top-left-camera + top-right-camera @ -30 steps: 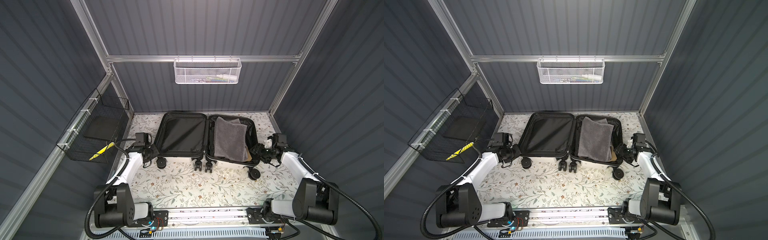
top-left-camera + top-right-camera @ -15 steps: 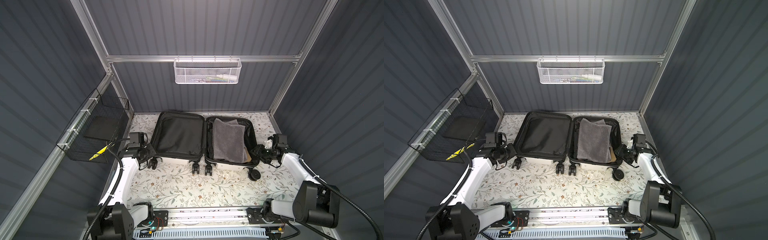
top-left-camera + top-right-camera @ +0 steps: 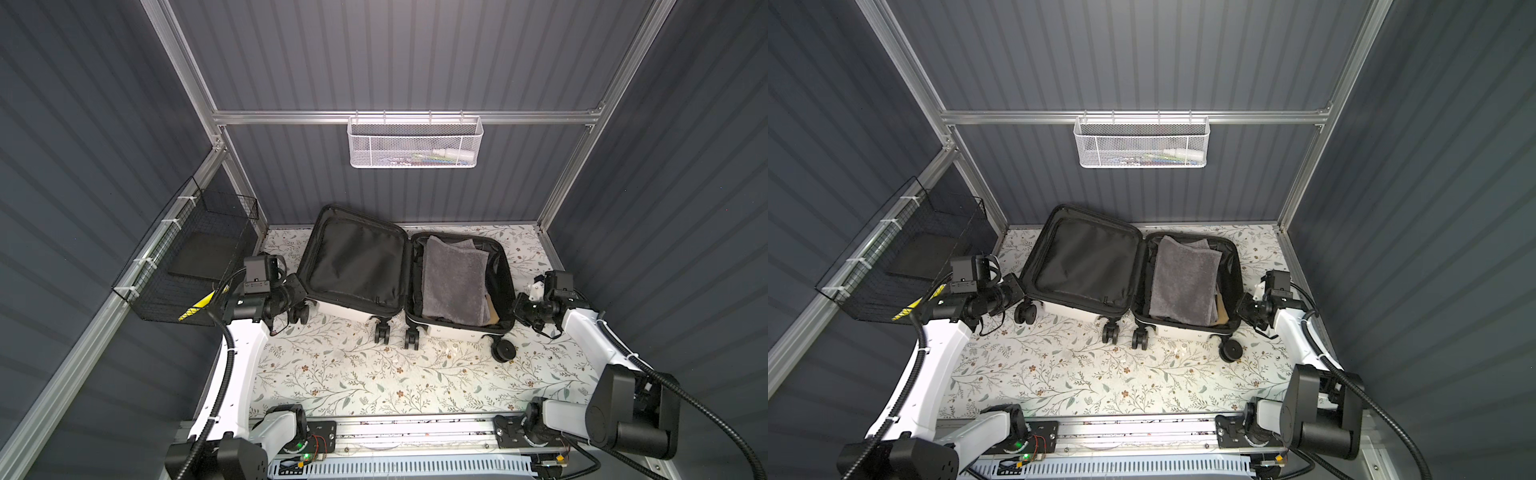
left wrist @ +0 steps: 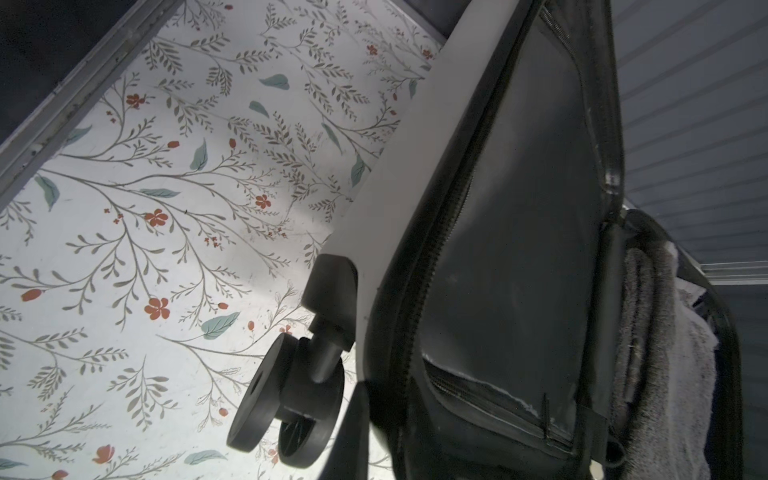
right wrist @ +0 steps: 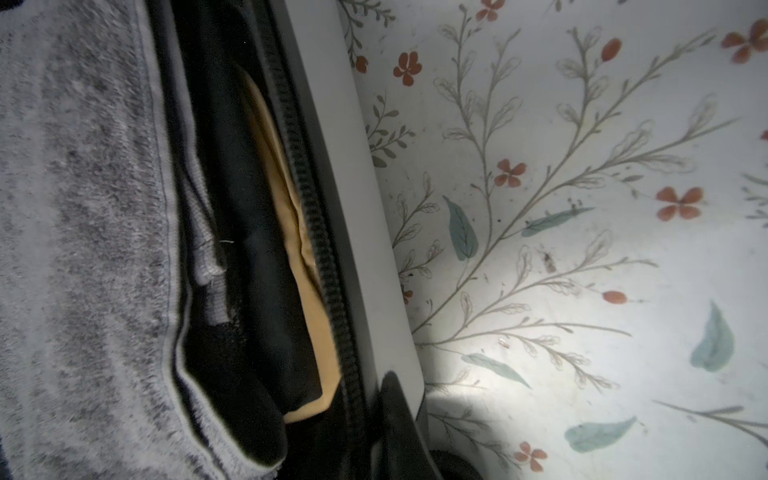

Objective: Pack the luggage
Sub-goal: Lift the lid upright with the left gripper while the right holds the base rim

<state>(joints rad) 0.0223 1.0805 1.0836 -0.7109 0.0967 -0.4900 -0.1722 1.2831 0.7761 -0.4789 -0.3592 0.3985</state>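
**Hidden or unclear.** The left gripper (image 3: 300,291) is at the outer rim of the luggage (image 3: 357,266), and its tips are masked by the wrist body in both top views. The left wrist view shows one dark finger (image 4: 356,419) on the white shell beside the zip edge; the other finger is cut off. That half stands tilted with its gripped edge off the table, so the jaws are pinching the rim.

The right gripper (image 3: 517,308) meets the outer wall of the flat half. One finger (image 5: 397,411) lies outside the shell and the other is lost against dark lining, so I cannot tell whether the jaws clamp the rim or stand apart.

The contents of the white mesh basket (image 3: 413,143) are too small to identify. The black wire basket (image 3: 195,257) holds a dark flat item, not identifiable.

**Edges and room.** The luggage lies open at the back of the floral table (image 3: 374,374), near the rear wall. Open tabletop runs from its wheels to the arm bases. The left arm passes close beside the wire basket.

**Materials.** The shell is smooth, hard and white, with black fabric lining and a toothed zip. A folded grey terry towel (image 3: 455,282) fills the flat half. A thin tan piece (image 5: 307,291) is wedged between the towel and the wall. A black twin-disc spinner wheel (image 4: 286,411) sits at the raised corner.
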